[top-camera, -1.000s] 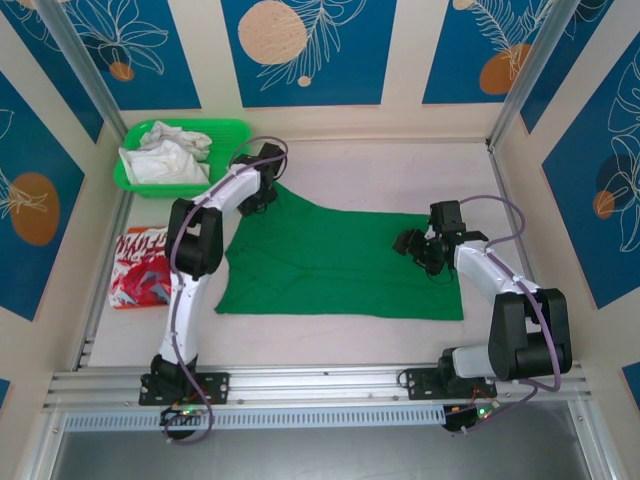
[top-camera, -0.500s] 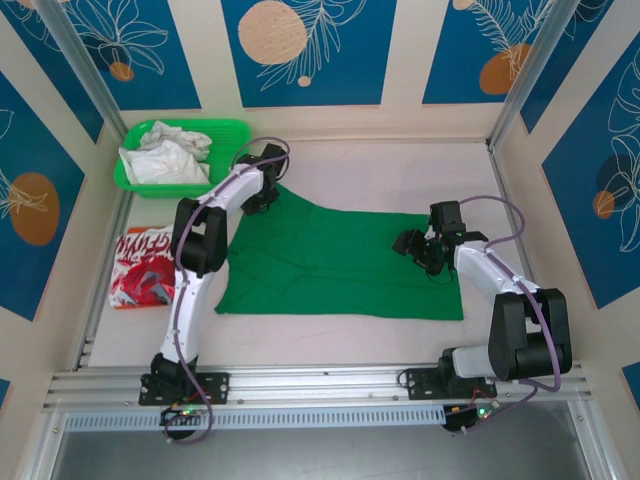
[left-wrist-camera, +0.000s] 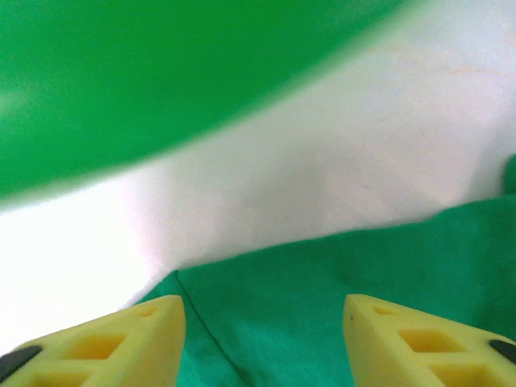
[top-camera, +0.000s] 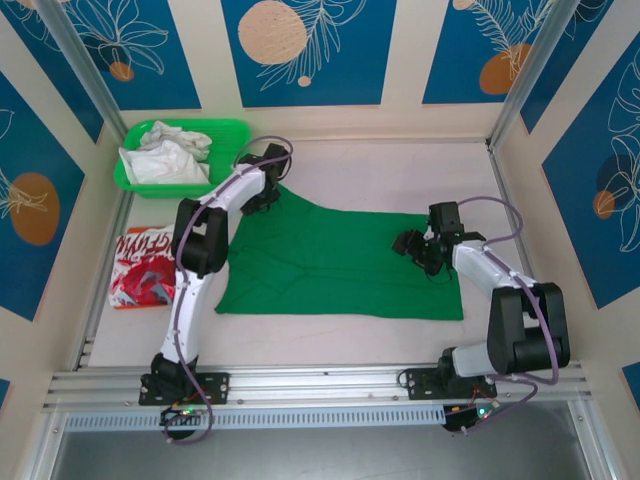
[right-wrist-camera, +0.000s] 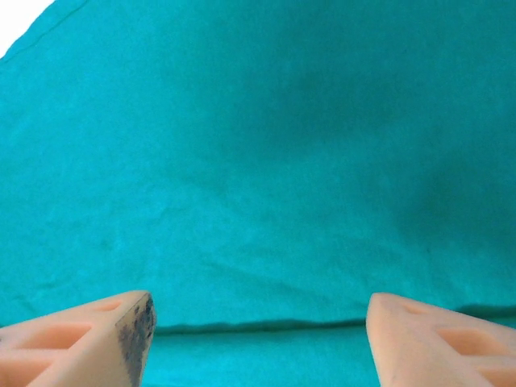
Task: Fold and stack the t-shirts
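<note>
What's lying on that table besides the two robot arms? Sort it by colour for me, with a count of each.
Green: 2, the green t-shirt spread flat and the green plastic basket
Red: 1, the red t-shirt with white lettering
White: 1, the heap of white cloth in the basket; its pieces cannot be told apart
Total: 4

Left gripper (left-wrist-camera: 262,343): yellow jaws apart, over the edge of the green t-shirt (left-wrist-camera: 339,266). White table (left-wrist-camera: 363,145) beyond. Unidentifiable blurred green mass (left-wrist-camera: 121,72) at top.

Left hand (left-wrist-camera: 262,310) nudged slightly farther at green t-shirt (top-camera: 340,265) far-left corner; left elbow shifted right.
</note>
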You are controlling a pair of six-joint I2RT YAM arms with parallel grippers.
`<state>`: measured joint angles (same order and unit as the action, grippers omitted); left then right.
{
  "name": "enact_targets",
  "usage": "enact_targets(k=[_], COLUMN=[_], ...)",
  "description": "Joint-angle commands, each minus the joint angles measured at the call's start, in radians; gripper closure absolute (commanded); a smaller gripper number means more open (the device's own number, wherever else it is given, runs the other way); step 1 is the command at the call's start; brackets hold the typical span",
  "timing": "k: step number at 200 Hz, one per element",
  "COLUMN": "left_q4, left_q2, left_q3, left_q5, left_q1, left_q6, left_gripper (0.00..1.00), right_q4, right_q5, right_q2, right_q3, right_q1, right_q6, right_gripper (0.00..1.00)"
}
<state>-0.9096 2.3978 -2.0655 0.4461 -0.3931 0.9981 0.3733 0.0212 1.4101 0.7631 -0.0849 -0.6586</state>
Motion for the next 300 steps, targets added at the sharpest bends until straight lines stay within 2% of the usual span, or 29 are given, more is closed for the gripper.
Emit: enact_targets(k=[1, 54, 70, 98, 128, 153, 193, 243, 300], left_q4=[-0.018, -0.005, 0.006, 0.012, 0.027, 0.042, 0.035, -0.027, -0.042], left_q2=[-0.087, -0.127, -0.134, -0.135, -0.130, -0.117, -0.078, 0.034, 0.075], left_q3=[-0.005, 0.013, 0.031, 0.039, 0.044, 0.042, 0.000, -0.116, -0.133], left_q5=[0.030, 0.010, 0.000, -0.022, -0.048, -0.081, -0.099, -0.083, -0.057], left_q1=[-0.023, -0.024, -0.024, -0.024, -0.025, -0.029, -0.053, -0.069, -0.052], left_q6=[-0.026, -0.029, -0.027, -0.023, -0.021, -0.017, 0.000, 0.004, -0.012], left_gripper=[0.43, 0.41, 0.41, 0.41, 0.40, 0.41, 0.46, 0.50, 0.56], right_q4=[-0.068, -0.084, -0.062, -0.030, -0.001, -0.020, -0.065, -0.044, -0.019], right_q5=[-0.014, 0.008, 0.020, -0.029, -0.027, -0.078, -0.117, -0.078, -0.063], right_q2=[0.077, 0.293, 0.327, 0.354, 0.322, 0.311, 0.254, 0.148, 0.071], right_q3=[0.057, 0.212, 0.221, 0.209, 0.186, 0.163, 0.148, 0.171, 0.146], right_q1=[0.005, 0.027, 0.058, 0.137, 0.203, 0.241, 0.223, 0.169, 0.162], right_q6=[-0.010, -0.007, -0.023, -0.036, -0.016, -0.012, -0.016, 0.005, 0.021], right_gripper=[0.29, 0.29, 0.30, 0.31, 0.31, 0.31, 0.31, 0.30, 0.30])
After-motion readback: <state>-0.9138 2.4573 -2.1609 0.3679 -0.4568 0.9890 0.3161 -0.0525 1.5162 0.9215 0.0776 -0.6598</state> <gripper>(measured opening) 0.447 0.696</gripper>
